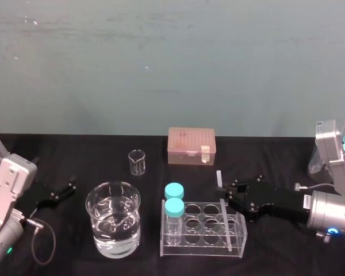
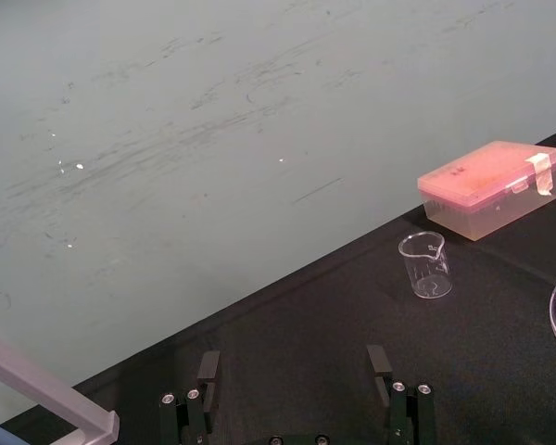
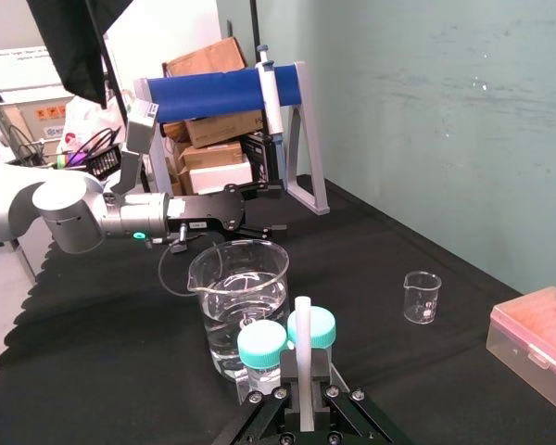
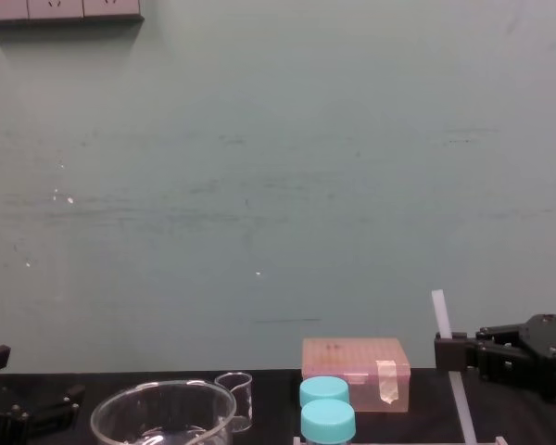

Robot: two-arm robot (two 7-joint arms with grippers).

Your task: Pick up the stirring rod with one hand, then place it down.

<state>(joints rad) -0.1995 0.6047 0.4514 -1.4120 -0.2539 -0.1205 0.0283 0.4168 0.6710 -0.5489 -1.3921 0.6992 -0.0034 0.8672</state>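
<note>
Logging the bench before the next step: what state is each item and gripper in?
Stirring rod: gripped, near upright.
Right gripper: jaws shut on the stirring rod.
Left gripper: jaws open, empty.
Big beaker: part filled with clear liquid.
Small beaker: empty, upright.
Two bottles: capped, standing in the rack.
Pink box: lid closed.

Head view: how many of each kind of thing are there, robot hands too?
Beakers: 2
Bottles: 4
Rack: 1
Box: 1
Rod: 1, in the right gripper
Grippers: 2, left gripper idle
Total: 11
</note>
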